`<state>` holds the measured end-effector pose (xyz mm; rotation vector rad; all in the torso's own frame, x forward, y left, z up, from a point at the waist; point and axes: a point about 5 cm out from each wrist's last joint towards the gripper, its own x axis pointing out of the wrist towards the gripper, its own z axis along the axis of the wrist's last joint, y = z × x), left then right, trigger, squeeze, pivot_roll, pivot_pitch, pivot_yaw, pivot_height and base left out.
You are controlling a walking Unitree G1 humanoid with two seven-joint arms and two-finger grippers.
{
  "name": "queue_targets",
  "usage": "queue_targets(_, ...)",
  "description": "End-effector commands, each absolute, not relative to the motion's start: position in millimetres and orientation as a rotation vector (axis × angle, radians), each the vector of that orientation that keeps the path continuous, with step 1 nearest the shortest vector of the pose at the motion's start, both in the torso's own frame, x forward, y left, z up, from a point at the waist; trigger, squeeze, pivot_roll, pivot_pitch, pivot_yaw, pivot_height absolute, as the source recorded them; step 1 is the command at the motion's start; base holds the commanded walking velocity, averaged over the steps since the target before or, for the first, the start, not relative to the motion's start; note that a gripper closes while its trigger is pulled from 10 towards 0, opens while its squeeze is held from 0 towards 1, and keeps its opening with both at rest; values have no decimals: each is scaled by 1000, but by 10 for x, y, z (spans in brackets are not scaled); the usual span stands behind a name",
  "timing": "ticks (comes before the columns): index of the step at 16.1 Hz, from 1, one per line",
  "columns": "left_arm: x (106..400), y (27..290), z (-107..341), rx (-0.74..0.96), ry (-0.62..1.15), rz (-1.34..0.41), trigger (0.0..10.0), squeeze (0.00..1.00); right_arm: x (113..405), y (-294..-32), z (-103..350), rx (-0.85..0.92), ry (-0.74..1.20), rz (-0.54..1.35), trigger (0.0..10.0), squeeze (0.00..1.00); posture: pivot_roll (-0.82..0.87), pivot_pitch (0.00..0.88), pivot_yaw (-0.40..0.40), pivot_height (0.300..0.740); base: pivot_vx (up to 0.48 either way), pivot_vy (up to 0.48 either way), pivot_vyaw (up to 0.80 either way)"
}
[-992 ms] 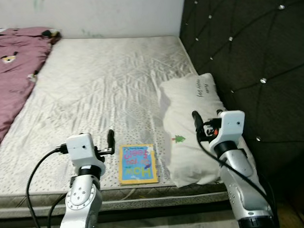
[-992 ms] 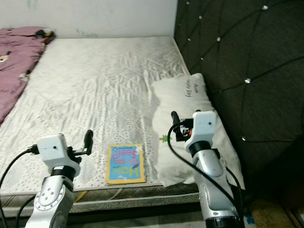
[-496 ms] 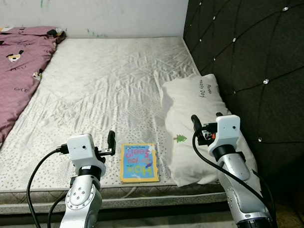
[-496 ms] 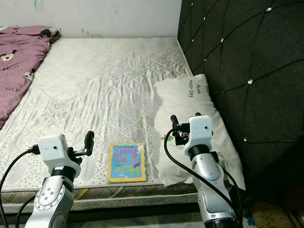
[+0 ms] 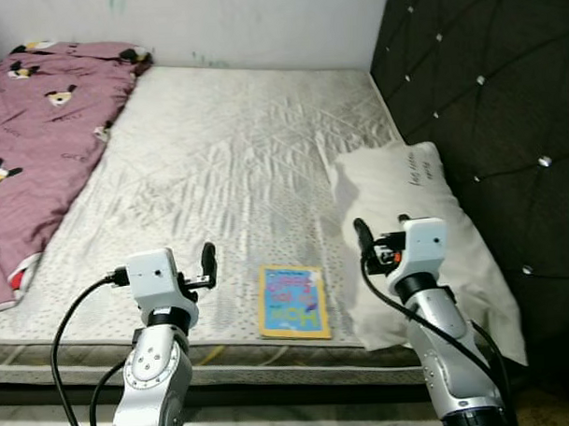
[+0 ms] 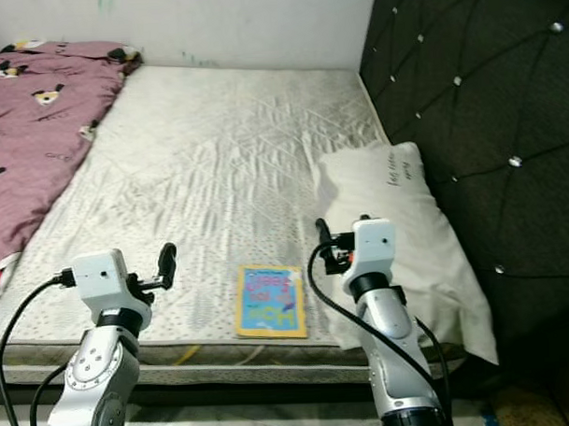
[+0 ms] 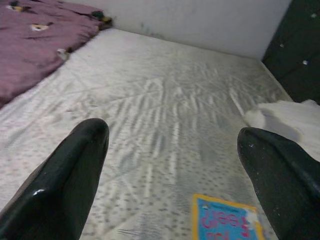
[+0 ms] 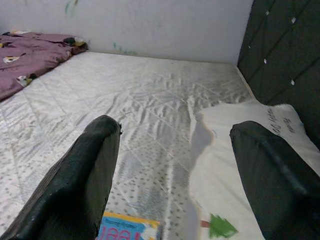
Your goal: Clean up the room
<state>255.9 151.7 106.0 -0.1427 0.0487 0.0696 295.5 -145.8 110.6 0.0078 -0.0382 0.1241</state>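
Camera swung left since earlier, both claws (image 7: 170, 165) (image 8: 180, 170) spread apart, glossy book (image 5: 292, 301) flat on quilted mattress (image 5: 226, 150)

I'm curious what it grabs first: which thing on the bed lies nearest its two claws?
The colourful book, flat at the mattress edge between both grippers; the pillow lies by the right one, the purple blanket farther.

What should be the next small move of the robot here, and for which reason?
Probably keep turning left to bring the right gripper toward the book. The book lies flat near the front edge of the mattress, between the two grippers, beside the pillow. Both grippers are open and hold nothing; the turn brings the right one nearer, with the book in its wrist view.
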Motion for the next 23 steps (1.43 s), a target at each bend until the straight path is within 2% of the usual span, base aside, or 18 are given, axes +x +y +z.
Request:
queue_targets(1,2567,1498,1039,-139,65,63,10000,0,2959,-1507,1093,-18,-26,94,10000,0,22,53,-10,740,0,386,0)
queue_targets(3,2570,1498,1039,-139,65,63,10000,0,2969,-1495,1078,-135,-38,85,10000,0,23,53,-11,740,0,384,0)
queue_targets(7,2577,1503,1038,-139,67,68,10000,0,2989,-1525,1077,-99,-39,70,10000,0,23,52,-10,740,0,385,0)
queue_targets(10,2577,1502,1035,-139,69,69,10000,0,2959,-1488,1057,9,-15,133,10000,0,23,52,-10,740,0,390,0)
queue_targets(14,2580,1504,1026,-145,77,74,10000,0,2955,-1457,1043,31,-7,146,10000,0,22,53,-11,740,0,451,0)
queue_targets(17,2582,1503,1015,-146,83,75,10000,0,2943,-1377,1016,37,22,226,10000,0,22,49,-13,740,0,480,0)
queue_targets(23,2591,1498,1033,-143,60,49,10000,0,2943,-1331,1038,-163,-32,261,10000,0,23,40,-13,740,0,379,0)
